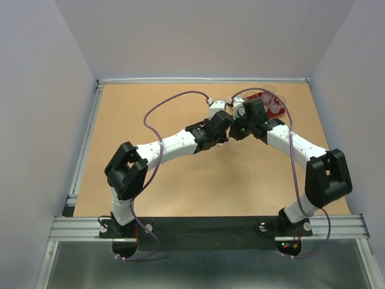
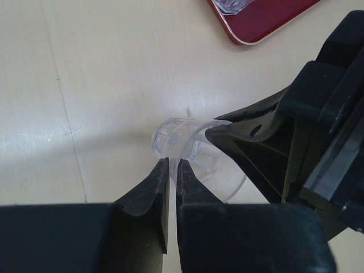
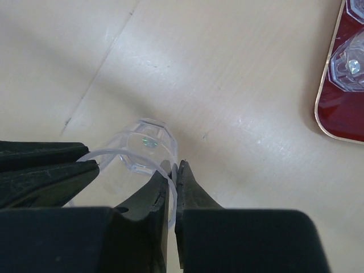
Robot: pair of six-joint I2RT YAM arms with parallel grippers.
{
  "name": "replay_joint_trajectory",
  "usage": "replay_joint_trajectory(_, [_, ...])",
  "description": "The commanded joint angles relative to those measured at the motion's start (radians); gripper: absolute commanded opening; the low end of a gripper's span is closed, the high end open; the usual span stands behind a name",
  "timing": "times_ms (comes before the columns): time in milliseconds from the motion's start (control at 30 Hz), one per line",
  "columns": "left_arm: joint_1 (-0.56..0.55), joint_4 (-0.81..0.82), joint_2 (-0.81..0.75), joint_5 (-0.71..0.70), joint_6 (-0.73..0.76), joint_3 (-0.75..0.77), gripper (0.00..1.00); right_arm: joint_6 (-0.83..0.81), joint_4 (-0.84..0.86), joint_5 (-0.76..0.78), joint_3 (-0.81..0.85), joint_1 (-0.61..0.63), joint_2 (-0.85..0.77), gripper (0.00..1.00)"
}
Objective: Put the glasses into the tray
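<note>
Evidently a hand-over: the left hand (image 2: 170, 165) and right hand (image 3: 173, 169) each pinch the thin rim of one small clear tumbler-like glass (image 3: 149, 143), fingers nearly pressed together, over the tan wooden desk (image 1: 180, 192). The right, I'd guess, takes it on, being nearer the flat dark-red tray (image 3: 340, 116), where other glasses (image 3: 348, 65) sit. Plain pale walls (image 1: 36, 90) enclose everything.

glass (image 3: 149, 142): was clear and glossy, plastic-looking.
tray (image 3: 341, 114): was glossy dark red, with a pale edge.
desk (image 2: 102, 85): was pale wood-look, smooth, with a faint sheen.
left end effector (image 2: 173, 162): was matt black plastic.
right end effector (image 3: 176, 165): was matt black plastic.
</note>
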Motion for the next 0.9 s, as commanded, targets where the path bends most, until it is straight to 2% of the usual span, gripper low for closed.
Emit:
replay_joint_trajectory(0, [-0.001, 0.005, -0.015, -0.019, 0.013, 0.044, 0.00, -0.040, 0.001, 0.058, 0.045, 0.010, -0.001, 0.00])
replay_joint_trajectory(67, [-0.002, 0.011, -0.022, -0.018, 0.008, 0.041, 0.00, -0.043, 0.001, 0.058, 0.045, 0.011, -0.004, 0.00])
replay_joint_trajectory(133, [-0.002, 0.025, -0.039, -0.003, 0.008, 0.028, 0.05, -0.045, 0.002, 0.056, 0.044, 0.011, -0.008, 0.00])
replay_joint_trajectory(167, [-0.002, 0.042, -0.048, 0.004, 0.008, 0.020, 0.14, -0.046, 0.002, 0.052, 0.044, 0.010, -0.011, 0.00])
replay_joint_trajectory(267, [-0.002, 0.085, -0.087, 0.033, 0.013, -0.020, 0.31, -0.046, 0.004, 0.030, 0.039, 0.010, -0.024, 0.00])
replay_joint_trajectory(300, [-0.002, 0.099, -0.110, 0.051, 0.017, -0.046, 0.41, -0.045, 0.004, 0.019, 0.039, 0.010, -0.030, 0.00])
replay_joint_trajectory(367, [-0.002, 0.142, -0.137, 0.068, 0.023, -0.075, 0.51, -0.046, 0.004, 0.013, 0.036, 0.008, -0.034, 0.00])
replay_joint_trajectory(467, [-0.002, 0.186, -0.186, 0.093, 0.036, -0.129, 0.61, -0.043, 0.004, -0.010, 0.034, -0.005, -0.042, 0.00])
replay_joint_trajectory(600, [-0.002, 0.206, -0.261, 0.090, 0.056, -0.181, 0.67, -0.037, 0.005, -0.041, 0.030, -0.044, -0.053, 0.00])
replay_joint_trajectory(733, [-0.001, 0.206, -0.335, 0.033, 0.108, -0.241, 0.72, -0.019, 0.013, -0.054, 0.024, -0.131, -0.067, 0.00])
replay_joint_trajectory(867, [0.001, 0.206, -0.439, -0.065, 0.210, -0.298, 0.82, 0.029, 0.053, -0.033, 0.001, -0.222, -0.082, 0.00])
